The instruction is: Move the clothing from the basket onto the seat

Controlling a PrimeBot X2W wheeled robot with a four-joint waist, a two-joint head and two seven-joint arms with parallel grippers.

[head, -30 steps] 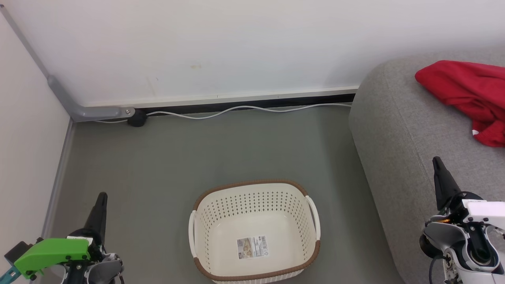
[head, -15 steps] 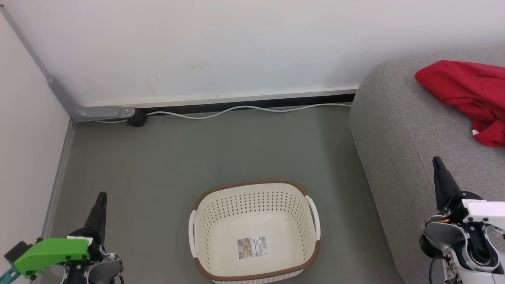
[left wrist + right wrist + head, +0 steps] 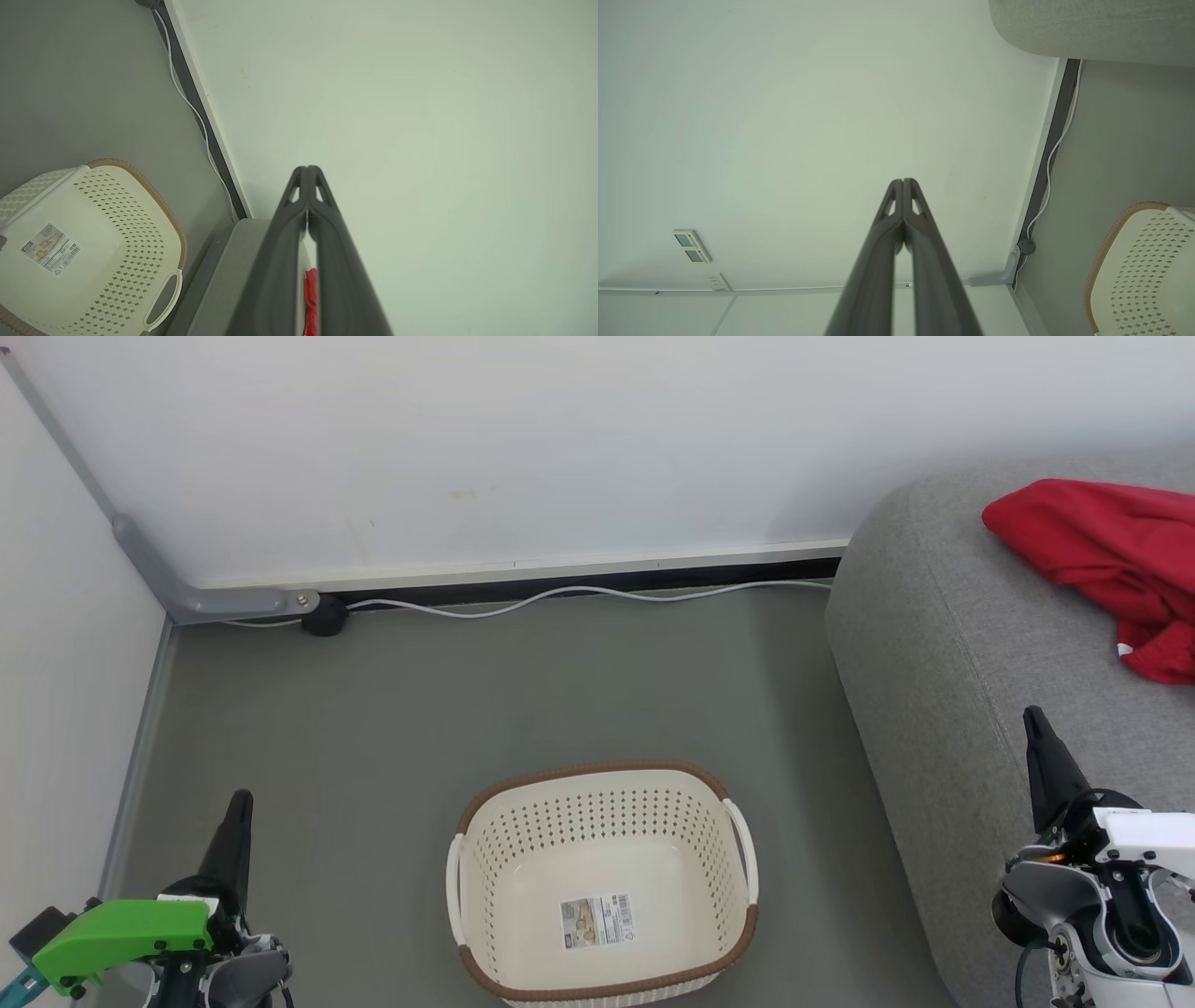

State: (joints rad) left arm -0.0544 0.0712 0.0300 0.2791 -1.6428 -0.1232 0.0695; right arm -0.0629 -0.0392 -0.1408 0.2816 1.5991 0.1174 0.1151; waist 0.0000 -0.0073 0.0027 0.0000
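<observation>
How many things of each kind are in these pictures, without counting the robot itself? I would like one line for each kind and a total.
basket: 1
sofa: 1
red clothing: 1 heap; the number of garments cannot be told
white cable: 1
paper label: 1
Total: 5

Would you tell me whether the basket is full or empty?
Empty: the basket holds just a paper label; the red clothing lies on the sofa.

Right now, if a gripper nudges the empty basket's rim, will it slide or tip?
Probably slides: the basket holds only a paper label and sits on smooth floor. Its perforated walls likely flex. Tipping seems unlikely; it's wide and low.
</observation>
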